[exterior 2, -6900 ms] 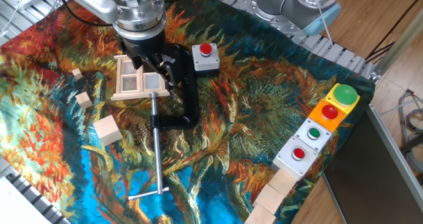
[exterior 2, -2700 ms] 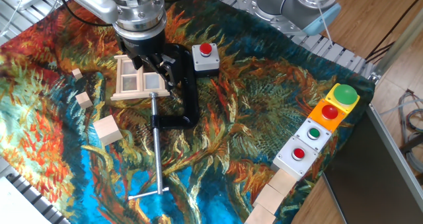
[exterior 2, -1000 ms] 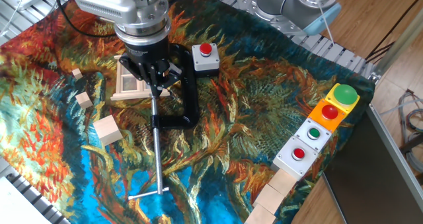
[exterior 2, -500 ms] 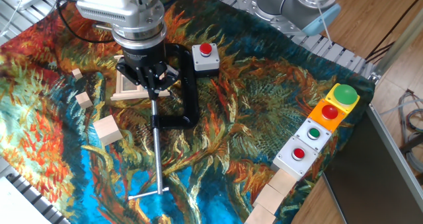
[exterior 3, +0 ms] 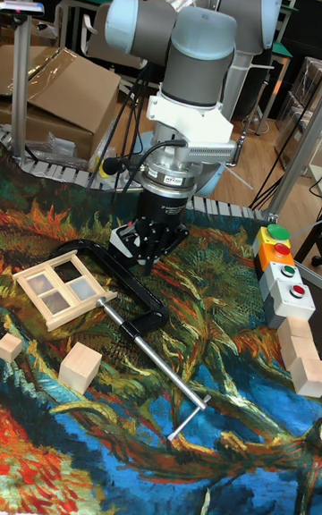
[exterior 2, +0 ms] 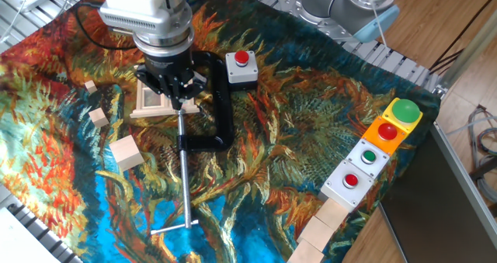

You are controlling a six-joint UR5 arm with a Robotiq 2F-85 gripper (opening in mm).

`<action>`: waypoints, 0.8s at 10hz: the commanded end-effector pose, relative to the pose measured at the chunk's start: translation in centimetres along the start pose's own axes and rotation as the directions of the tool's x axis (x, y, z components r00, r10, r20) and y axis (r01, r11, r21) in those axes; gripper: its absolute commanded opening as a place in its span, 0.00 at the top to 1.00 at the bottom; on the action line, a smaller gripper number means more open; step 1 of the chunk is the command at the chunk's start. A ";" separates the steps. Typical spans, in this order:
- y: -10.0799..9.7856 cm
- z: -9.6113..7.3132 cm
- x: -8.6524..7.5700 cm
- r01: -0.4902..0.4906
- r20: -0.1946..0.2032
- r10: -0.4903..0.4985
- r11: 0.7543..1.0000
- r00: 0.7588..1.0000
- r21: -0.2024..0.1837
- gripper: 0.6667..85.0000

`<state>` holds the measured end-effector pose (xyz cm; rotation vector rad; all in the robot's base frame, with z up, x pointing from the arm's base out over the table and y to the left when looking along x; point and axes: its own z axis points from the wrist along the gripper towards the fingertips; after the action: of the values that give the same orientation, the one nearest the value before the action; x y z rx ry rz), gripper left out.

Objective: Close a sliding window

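Observation:
The sliding window is a small pale wooden frame lying flat on the patterned cloth, left of the black C-clamp. In the tall fixed view the sliding window is in full sight, with its panes filling the frame. My gripper hangs over the window's right part and hides that side in the fixed view. From the tall fixed view the gripper is lifted off the cloth, apart from the window, its black fingers drawn together with nothing between them.
The clamp's long metal rod runs toward the front edge. A grey box with a red button stands right of the gripper. Wooden cubes lie at the left. A row of button boxes and more cubes line the right side.
The gripper closed its fingers, came down, and drifted slightly left and back over the last second. The window frame stays where it was.

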<state>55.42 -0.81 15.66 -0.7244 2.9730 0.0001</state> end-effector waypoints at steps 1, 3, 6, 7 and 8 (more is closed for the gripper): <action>-0.6 0.7 0.0 0.036 0.000 -0.036 0.999 0.999 0.010 0.99; -0.2 1.2 0.1 0.024 -0.010 -0.024 1.000 1.000 0.015 0.99; -0.4 1.4 0.9 0.023 -0.037 -0.022 0.999 0.999 0.028 0.99; -0.2 1.4 1.2 0.013 -0.046 -0.012 1.000 0.999 0.020 0.99; -0.1 1.4 1.0 0.019 -0.040 -0.018 1.000 0.999 0.014 0.99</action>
<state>54.89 -1.66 14.25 -0.7662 2.9943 -0.0627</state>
